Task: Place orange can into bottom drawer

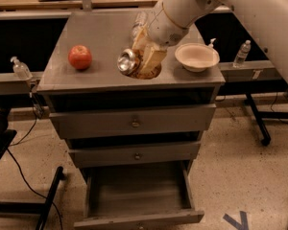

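My gripper (140, 61) hangs over the front middle of the grey cabinet top (101, 37) and is shut on the orange can (129, 61), which lies tilted with its silver end towards the camera. The bottom drawer (139, 195) is pulled open below, a wide shallow tray with nothing visible inside; its knob is at the lower frame edge. The two upper drawers (134, 121) are closed. The can is well above the level of the open drawer, but still behind it.
A red apple (80, 57) sits on the cabinet top at left, a white bowl (197, 56) at right. A sanitiser bottle (20, 68) stands on the left rail, a water bottle (242, 53) on the right. Black stand legs and cables lie on the floor at left.
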{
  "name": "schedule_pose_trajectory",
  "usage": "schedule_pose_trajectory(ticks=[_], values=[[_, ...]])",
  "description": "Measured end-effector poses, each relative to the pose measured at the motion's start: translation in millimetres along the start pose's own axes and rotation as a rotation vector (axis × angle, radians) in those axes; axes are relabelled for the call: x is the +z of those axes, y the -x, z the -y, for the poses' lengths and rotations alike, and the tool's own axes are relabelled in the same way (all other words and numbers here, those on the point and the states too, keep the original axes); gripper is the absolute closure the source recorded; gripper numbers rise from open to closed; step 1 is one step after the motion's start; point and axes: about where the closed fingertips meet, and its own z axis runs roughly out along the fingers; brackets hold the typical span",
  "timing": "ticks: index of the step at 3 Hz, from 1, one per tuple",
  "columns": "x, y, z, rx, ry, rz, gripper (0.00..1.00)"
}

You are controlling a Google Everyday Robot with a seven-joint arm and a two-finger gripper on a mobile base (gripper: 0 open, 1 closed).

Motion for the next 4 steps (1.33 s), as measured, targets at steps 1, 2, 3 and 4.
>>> schedule_pose_trajectory(ticks=[1,2,3,4], values=[[0,-3,0,0.000,0.000,-0.008,1.00],[8,1,-21,0.075,-0.043,0.038,1.00],[-18,75,-53,0.128,-0.150,0.186,1.00],[-12,100,-71,0.188,-0.174,0.271,1.00]])
